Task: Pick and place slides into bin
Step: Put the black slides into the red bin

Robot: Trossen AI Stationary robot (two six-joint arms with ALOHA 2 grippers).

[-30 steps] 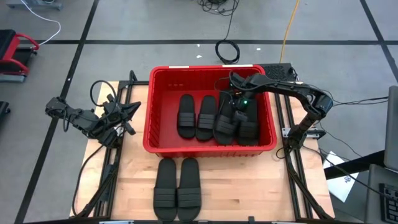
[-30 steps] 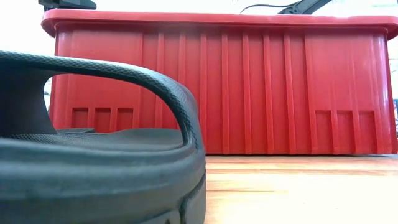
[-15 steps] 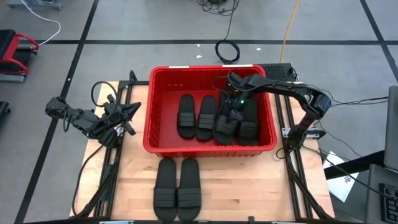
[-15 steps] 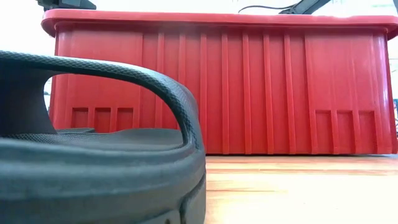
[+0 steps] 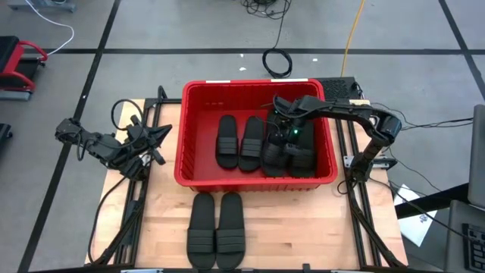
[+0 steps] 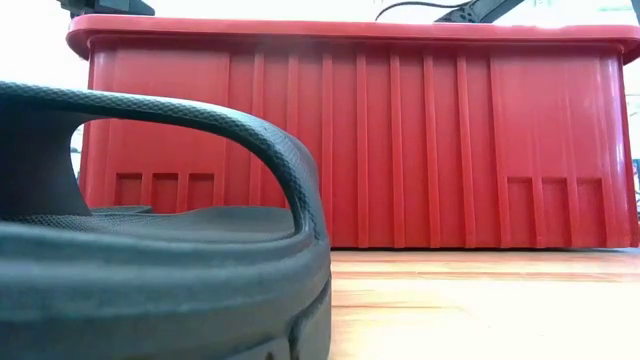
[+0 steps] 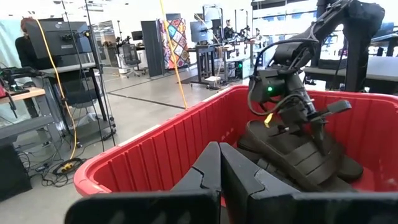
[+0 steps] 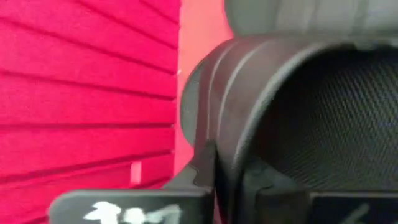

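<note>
The right end effector [image 5: 283,130], inside the bin [image 5: 198,92], grasps a slide [image 7: 298,152]; it should be lowered flat before release.

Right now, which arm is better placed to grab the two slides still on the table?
Probably the left. Its gripper is parked beside the bin, unoccupied, while the right gripper is down among the slides inside; the table pair lies left of centre.

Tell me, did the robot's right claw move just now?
Yes. Over the red bin, the right gripper has slid toward its front wall, deeper over the heaped slides. The bin itself stayed put.
</note>
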